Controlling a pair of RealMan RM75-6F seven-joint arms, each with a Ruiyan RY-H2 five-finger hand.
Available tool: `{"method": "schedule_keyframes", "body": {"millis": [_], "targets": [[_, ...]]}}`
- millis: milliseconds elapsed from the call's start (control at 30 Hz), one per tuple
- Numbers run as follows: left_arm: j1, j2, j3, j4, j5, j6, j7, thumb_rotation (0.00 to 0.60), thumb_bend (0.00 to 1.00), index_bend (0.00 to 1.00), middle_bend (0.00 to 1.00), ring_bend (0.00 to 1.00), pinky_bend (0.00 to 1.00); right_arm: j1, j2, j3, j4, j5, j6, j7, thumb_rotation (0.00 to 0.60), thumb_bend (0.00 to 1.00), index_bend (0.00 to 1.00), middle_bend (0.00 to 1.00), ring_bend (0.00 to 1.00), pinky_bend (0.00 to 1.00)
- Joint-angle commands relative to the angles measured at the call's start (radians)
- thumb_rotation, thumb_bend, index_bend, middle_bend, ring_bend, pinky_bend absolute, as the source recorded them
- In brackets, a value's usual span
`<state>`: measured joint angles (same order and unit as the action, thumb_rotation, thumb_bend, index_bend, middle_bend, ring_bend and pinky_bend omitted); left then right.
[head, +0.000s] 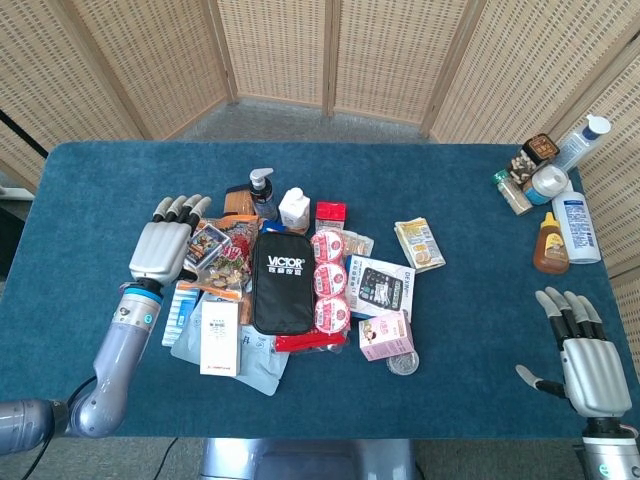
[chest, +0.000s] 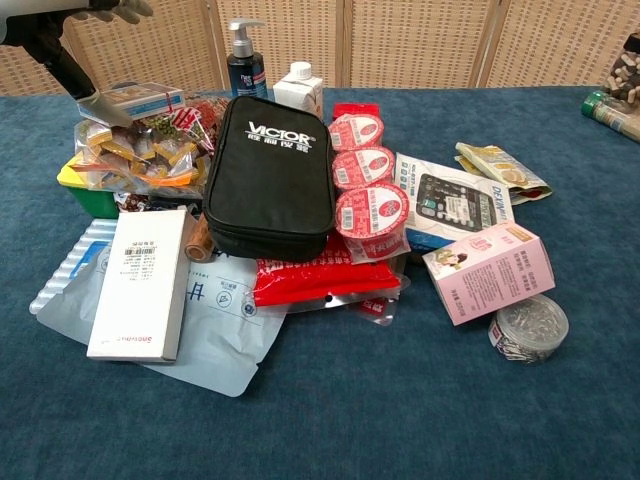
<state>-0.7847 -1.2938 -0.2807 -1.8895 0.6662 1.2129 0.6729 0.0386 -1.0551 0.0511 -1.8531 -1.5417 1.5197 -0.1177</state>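
At the pile's left edge, the left hand (head: 162, 248) hangs spread, palm down, fingers apart, its fingertips just beside the small card box (head: 203, 243) on top of the snack bags (head: 228, 262); whether it touches, I cannot tell. Those bags lie on top of a green box with a yellow lid (chest: 88, 190). Beside them lies the black zip case (head: 282, 281), "VICTOR" in white on its lid. Right of it, three red-lidded cups (head: 329, 279) in a row, then a "DEXIN" box (head: 382, 287) and a pink carton (head: 386, 335). Near the table's front right corner, the right hand (head: 586, 365) waits, fingers apart, holding nothing.
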Motion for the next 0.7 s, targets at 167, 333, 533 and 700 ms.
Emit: {"method": "schedule_keyframes", "body": {"millis": [167,333,533,700], "targets": [[-0.028,-0.033,0.006,0.04,-0.04,0.001,0.019,0.6,0.0,0.0,0.0,0.0,0.0,0.0,0.0,-0.001,-0.001,-0.001,0.0,0.0,0.6,0.0,0.0,0.0,0.0,0.0],[-0.036,-0.031,0.003,0.055,-0.046,0.019,0.025,0.6,0.0,0.0,0.0,0.0,0.0,0.0,0.0,0.0,0.002,0.004,-0.002,0.003,0.6,0.0,0.0,0.0,0.0,0.0],[-0.033,-0.018,0.005,0.076,-0.068,0.008,0.012,0.6,0.0,0.0,0.0,0.0,0.0,0.002,-0.001,-0.002,0.001,0.001,-0.006,-0.003,0.6,0.0,0.0,0.0,0.0,0.0],[-0.041,-0.034,0.017,0.092,-0.078,-0.012,0.009,0.6,0.0,0.0,0.0,0.0,0.0,0.001,0.0,-0.002,-0.002,0.001,-0.005,0.001,0.6,0.0,0.0,0.0,0.0,0.0]]}}
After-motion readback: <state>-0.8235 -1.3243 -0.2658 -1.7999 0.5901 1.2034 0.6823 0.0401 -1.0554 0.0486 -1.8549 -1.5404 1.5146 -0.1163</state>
